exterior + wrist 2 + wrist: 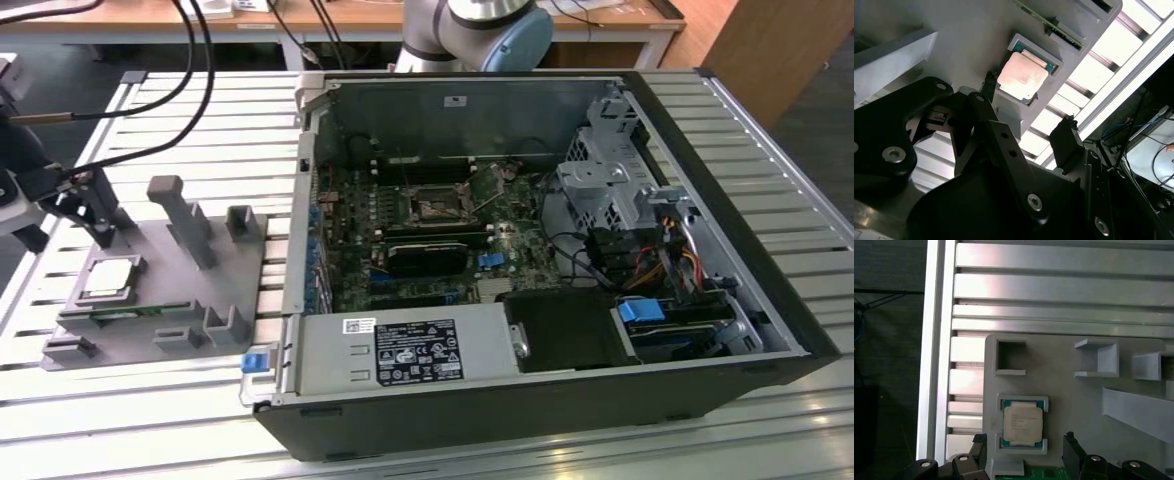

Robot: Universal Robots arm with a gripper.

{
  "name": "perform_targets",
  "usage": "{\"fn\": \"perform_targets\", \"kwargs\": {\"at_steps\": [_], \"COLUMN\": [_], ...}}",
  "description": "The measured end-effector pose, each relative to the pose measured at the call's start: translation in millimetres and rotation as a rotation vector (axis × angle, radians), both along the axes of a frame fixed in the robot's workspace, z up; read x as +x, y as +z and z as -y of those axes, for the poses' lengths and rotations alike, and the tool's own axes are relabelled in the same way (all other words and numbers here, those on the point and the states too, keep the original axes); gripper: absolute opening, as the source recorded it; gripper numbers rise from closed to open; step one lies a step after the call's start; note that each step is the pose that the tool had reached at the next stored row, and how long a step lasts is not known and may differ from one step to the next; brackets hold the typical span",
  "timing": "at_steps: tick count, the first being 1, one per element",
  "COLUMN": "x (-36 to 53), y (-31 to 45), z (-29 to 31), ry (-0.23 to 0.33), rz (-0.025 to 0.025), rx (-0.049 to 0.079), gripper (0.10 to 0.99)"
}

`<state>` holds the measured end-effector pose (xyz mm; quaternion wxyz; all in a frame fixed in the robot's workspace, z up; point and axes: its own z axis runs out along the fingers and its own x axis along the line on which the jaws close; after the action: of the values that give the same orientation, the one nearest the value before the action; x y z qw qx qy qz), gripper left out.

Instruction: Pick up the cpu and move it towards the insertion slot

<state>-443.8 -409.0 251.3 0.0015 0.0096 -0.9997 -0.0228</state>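
Observation:
The cpu [111,277], a flat square chip with a pale metal top, lies in a recess of the grey plastic fixture [147,300] at the exterior view's left. In both wrist views the cpu [1022,75] [1023,422] sits on its own, touched by nothing. My gripper [83,212] hovers over the fixture's far end, a little way from the chip. The gripper [1029,112] [1025,452] is open, its black fingers [1072,450] spread wider than the chip, with nothing between them. The insertion slot [437,208] is a dark square socket on the motherboard inside the open computer case.
The open computer case [747,200] fills the exterior view's middle and right, with a power supply [400,350] at its near side. Upright grey posts [180,215] rise from the fixture beside the cpu. All of it rests on a slatted aluminium table [200,110]. Cables [147,130] run above the fixture.

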Motion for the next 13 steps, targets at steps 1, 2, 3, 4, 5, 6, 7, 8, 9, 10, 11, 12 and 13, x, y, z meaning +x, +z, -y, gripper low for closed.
{"fn": "perform_targets", "kwargs": {"at_steps": [1,2,3,4,5,6,7,8,9,10,11,12,13], "x": [0.2,0.3,0.3,0.3,0.4,0.4,0.4,0.5,0.5,0.5,0.5,0.6,0.6], "y": [-0.9,-2.2,-3.3,-4.6,-5.7,-6.7,-7.9,-9.0,-10.3,-11.4,-12.3,-13.3,-14.3], "z": [0.2,0.5,0.8,1.1,1.4,1.4,1.5,1.6,1.7,1.7,1.8,1.8,1.8], "ry": [0.0,0.0,0.0,0.0,0.0,0.0,0.0,0.0,0.0,0.0,0.0,0.0,0.0], "rz": [0.0,0.0001,0.0,0.0,0.0,-0.0001,-0.0001,-0.0001,0.0,0.0,-0.0001,0.0,0.0], "rx": [0.0,0.0,0.0,0.0,0.0,0.0,0.0,0.0,0.0,0.0,0.0,0.0,0.0], "gripper": [0.706,0.706,0.706,0.706,0.706,0.706,0.706,0.706,0.706,0.706,0.706,0.706,0.706]}}
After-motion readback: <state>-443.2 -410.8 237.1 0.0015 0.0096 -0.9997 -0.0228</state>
